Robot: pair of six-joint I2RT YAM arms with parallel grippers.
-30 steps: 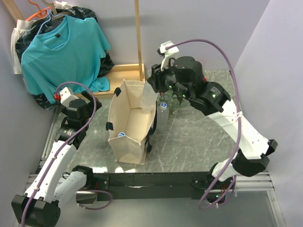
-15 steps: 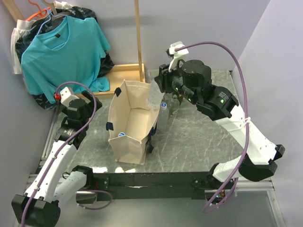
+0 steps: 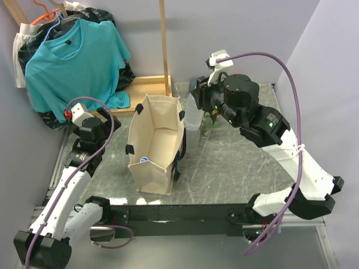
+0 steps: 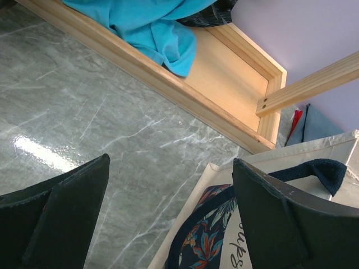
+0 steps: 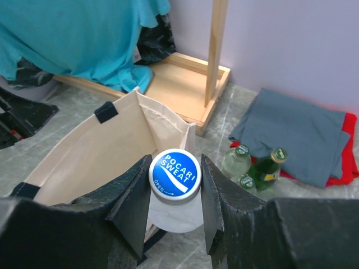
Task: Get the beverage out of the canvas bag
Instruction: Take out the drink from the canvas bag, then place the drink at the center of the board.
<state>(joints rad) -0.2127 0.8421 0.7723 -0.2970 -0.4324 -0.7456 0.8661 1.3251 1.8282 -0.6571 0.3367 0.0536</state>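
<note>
We see the right pincer clamped on the beverage bottle, a finger on each side just under its blue cap marked POCARI SWEAT. Only that wrist view gives us the grip and the label. From above we make out only a pale bottle under the wrist, just outside the right wall of the canvas bag.

The left pincer stands wide open and holds nothing, over the table beside the bag's left side. Its own camera alone shows us a floral print on the bag.

The bag stands upright and open on the grey marbled table. The overhead view alone shows a small blue-and-white bottle cap in the bag, by its front rim.

Beyond the bag we find a cluster of green-capped bottles, then a folded grey cloth lying on a red cloth. Farther back are a wooden rack, a teal shirt on a hanger, a black plastic bag behind it, and the lilac wall.
</note>
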